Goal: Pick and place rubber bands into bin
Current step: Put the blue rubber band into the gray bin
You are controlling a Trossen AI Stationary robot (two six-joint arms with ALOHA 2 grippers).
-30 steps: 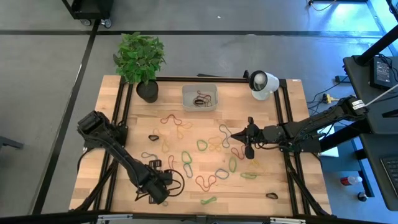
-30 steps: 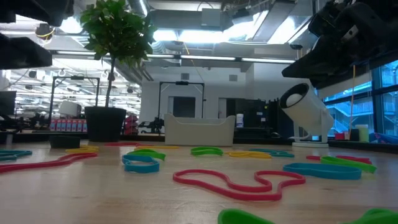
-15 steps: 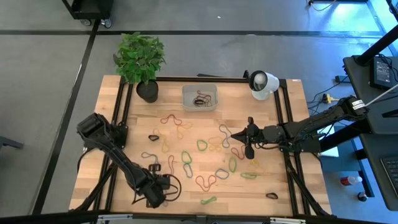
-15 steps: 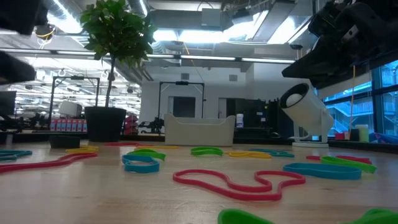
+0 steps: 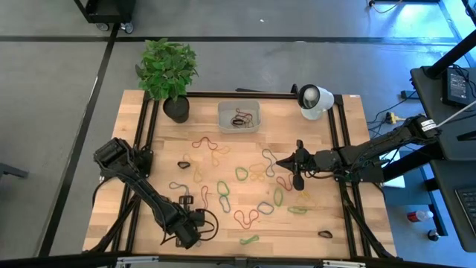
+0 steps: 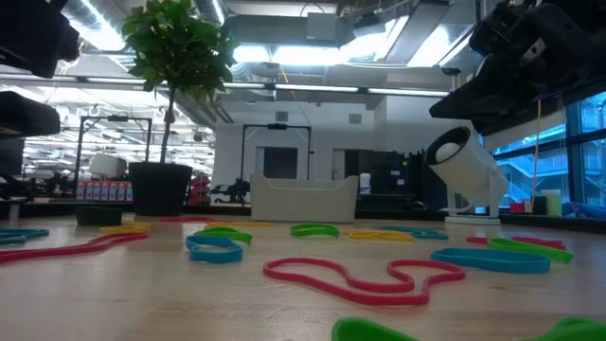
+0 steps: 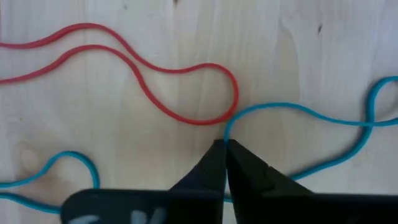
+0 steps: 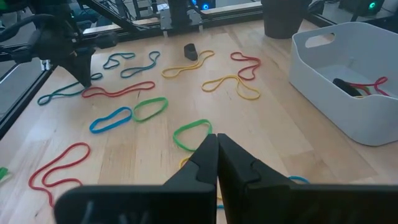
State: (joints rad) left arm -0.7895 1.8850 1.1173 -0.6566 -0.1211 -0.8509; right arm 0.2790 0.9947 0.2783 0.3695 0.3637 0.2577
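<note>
Rubber bands in red, green, yellow, blue and teal [image 5: 245, 195] lie scattered flat over the wooden table. The bin [image 5: 239, 117], a pale tray with a few bands inside, stands at the far middle, and also shows in the right wrist view [image 8: 339, 81]. My left gripper [image 5: 192, 216] is low at the near left, pointing down, shut on a teal band [image 7: 292, 112] next to a red band [image 7: 143, 74]. My right gripper [image 5: 280, 159] hovers shut above the right middle, with nothing between its fingers [image 8: 216, 140]. My left gripper pinches the teal band at a bend [image 7: 226, 132] between its two fingertips, coming from above and pointing down. The rest of the band lies slack on the table, and its other strand [image 7: 323, 165] runs under one finger. The red band's loop [image 7: 231, 102] lies just beyond the fingertips.
A potted plant [image 5: 169, 74] stands at the far left corner and a white round camera [image 5: 314, 100] at the far right. A small black object [image 5: 184, 162] lies left of centre and another [image 5: 325, 234] lies near the near right edge. Black rails [image 5: 141, 141] run along the table's sides.
My left gripper has sunk toward the table and shifted a little toward the near edge. The bands around it lie as before.
</note>
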